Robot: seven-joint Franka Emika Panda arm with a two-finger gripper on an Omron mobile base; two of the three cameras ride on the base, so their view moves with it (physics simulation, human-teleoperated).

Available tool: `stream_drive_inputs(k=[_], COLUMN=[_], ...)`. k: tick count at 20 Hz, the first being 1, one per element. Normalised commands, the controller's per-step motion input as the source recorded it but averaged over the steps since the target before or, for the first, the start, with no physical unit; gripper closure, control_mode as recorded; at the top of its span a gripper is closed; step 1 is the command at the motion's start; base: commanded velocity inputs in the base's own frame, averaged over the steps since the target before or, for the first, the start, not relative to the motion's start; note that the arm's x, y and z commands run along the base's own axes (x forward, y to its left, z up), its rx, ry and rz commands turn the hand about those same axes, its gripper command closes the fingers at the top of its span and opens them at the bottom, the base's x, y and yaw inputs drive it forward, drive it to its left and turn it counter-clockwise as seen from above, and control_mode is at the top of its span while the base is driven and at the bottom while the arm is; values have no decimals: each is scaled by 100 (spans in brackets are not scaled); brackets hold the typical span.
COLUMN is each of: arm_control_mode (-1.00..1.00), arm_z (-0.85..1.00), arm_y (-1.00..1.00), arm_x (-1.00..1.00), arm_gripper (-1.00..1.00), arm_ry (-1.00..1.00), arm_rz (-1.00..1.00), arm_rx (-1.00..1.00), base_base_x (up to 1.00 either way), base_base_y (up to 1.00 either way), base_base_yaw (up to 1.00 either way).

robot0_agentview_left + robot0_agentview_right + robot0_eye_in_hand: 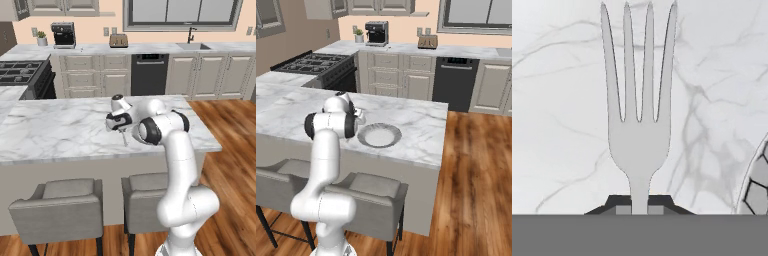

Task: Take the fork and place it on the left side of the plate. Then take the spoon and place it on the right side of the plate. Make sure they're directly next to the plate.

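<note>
My gripper (639, 205) is shut on the handle of the fork (639, 135), whose several tines point away from the hand over the marble counter. In the left base view the gripper (122, 131) hangs over the island's near part, and the fork (124, 139) points down from it as a thin sliver. The plate (379, 144), round with a darker grey rim, lies on the island just right of the hand. Its rim (757, 192) shows at the right edge of the hand view, a short way from the fork. The spoon is out of view.
The marble island (60, 135) ends in a front edge close below the gripper, with two grey stools (57, 207) under it. A stove (22, 72) is in the left side counter; a coffee machine (63, 35), a toaster (118, 40) and a sink (192, 46) line the back counter.
</note>
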Motion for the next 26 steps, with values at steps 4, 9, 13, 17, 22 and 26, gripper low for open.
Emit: stream_drive_inputs(k=[4, 9, 13, 17, 22, 26], arm_control_mode=[-100, -100, -100, -100, -100, -100], arm_z=[-15, -17, -21, -4, 11, 29], arm_y=[-3, -7, -10, -12, -10, -15], arm_x=[43, 35, 8, -4, -6, -20], arm_gripper=[100, 100, -100, -100, -100, -100], arm_ry=[0, 0, 0, 0, 0, 0], arm_rz=[1, 3, 3, 2, 1, 0], arm_rx=[0, 0, 0, 0, 0, 0], base_base_x=[0, 0, 0, 0, 0, 0], base_base_y=[0, 0, 0, 0, 0, 0], base_base_yaw=[0, 0, 0, 0, 0, 0])
